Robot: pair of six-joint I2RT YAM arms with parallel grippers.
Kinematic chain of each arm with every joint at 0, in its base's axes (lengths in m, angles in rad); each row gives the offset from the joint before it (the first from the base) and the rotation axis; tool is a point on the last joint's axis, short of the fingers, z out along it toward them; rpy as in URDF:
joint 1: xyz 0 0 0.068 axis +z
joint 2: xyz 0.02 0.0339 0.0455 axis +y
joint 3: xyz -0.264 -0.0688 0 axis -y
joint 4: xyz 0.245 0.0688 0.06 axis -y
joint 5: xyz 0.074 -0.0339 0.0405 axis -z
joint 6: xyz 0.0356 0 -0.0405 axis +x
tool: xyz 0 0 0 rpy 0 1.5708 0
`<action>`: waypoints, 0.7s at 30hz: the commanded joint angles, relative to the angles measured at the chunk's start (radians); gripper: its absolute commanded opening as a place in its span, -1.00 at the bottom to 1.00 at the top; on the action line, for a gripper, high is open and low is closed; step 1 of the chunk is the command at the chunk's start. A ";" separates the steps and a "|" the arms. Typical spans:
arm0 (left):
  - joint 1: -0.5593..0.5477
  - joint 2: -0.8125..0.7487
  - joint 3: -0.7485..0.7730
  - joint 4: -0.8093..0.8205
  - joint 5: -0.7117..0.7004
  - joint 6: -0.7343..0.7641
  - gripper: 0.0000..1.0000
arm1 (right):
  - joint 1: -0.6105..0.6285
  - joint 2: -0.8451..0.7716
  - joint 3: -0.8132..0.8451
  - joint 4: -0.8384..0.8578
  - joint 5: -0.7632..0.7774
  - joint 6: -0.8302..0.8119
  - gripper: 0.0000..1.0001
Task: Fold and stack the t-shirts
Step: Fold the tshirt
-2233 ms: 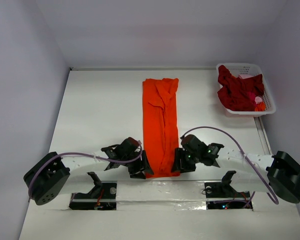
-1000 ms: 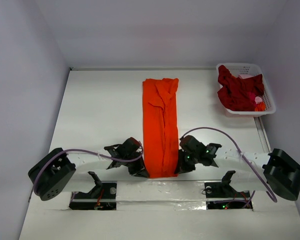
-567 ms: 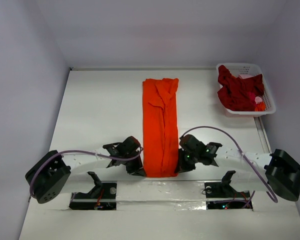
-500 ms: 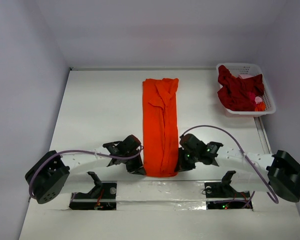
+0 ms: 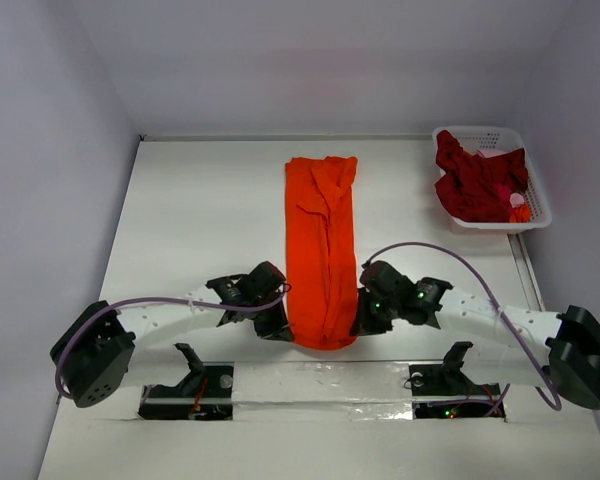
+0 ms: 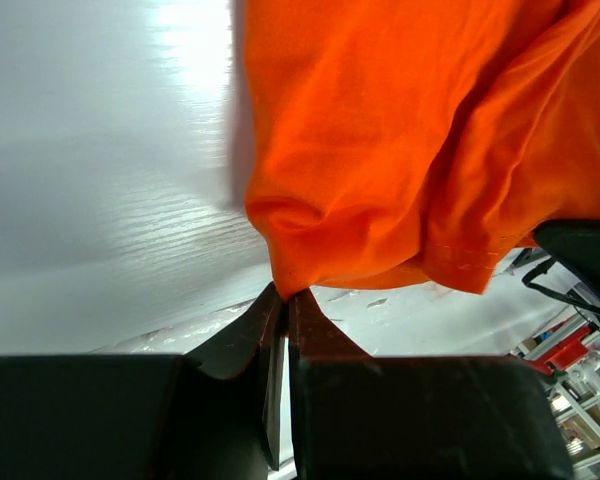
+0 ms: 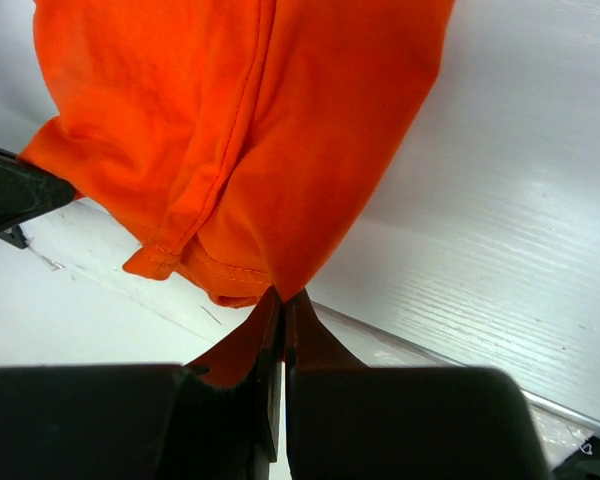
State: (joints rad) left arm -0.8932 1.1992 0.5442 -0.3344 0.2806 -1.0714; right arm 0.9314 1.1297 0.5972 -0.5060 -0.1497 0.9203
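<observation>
An orange t-shirt [image 5: 322,240] lies folded into a long narrow strip down the middle of the white table [image 5: 200,220]. My left gripper [image 5: 278,325] is shut on its near left corner [image 6: 290,262]; my right gripper [image 5: 361,320] is shut on its near right corner [image 7: 280,270]. Both near corners are lifted a little, so the near hem sags between them. In the left wrist view my left gripper [image 6: 285,295] pinches a bunch of orange cloth; in the right wrist view my right gripper [image 7: 282,295] does the same. Crimson t-shirts [image 5: 477,183] lie heaped in the basket.
A white lattice basket [image 5: 536,205] stands at the far right of the table. The arm bases and a taped strip [image 5: 320,380] run along the near edge. Walls close in the left, back and right sides.
Both grippers have closed in on the strip's near corners; the right one shut within the last second. Both have since moved slightly away from the near edge, raising the hem.
</observation>
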 commanded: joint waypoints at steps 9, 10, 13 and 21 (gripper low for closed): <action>0.088 -0.018 0.117 -0.115 -0.049 0.080 -1.00 | 0.012 -0.018 0.101 -0.071 0.082 -0.001 -1.00; 0.100 -0.013 0.125 -0.117 -0.047 0.086 -1.00 | 0.012 -0.015 0.105 -0.071 0.082 -0.004 -1.00; 0.109 0.006 0.154 -0.126 -0.041 0.113 -1.00 | 0.012 0.002 0.121 -0.072 0.076 -0.015 -1.00; 0.169 0.031 0.197 -0.133 -0.032 0.154 -1.00 | 0.012 0.042 0.165 -0.072 0.087 -0.031 -1.00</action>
State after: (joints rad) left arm -0.7467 1.2213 0.6968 -0.4393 0.2535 -0.9554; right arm 0.9314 1.1599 0.7063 -0.5735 -0.0891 0.9085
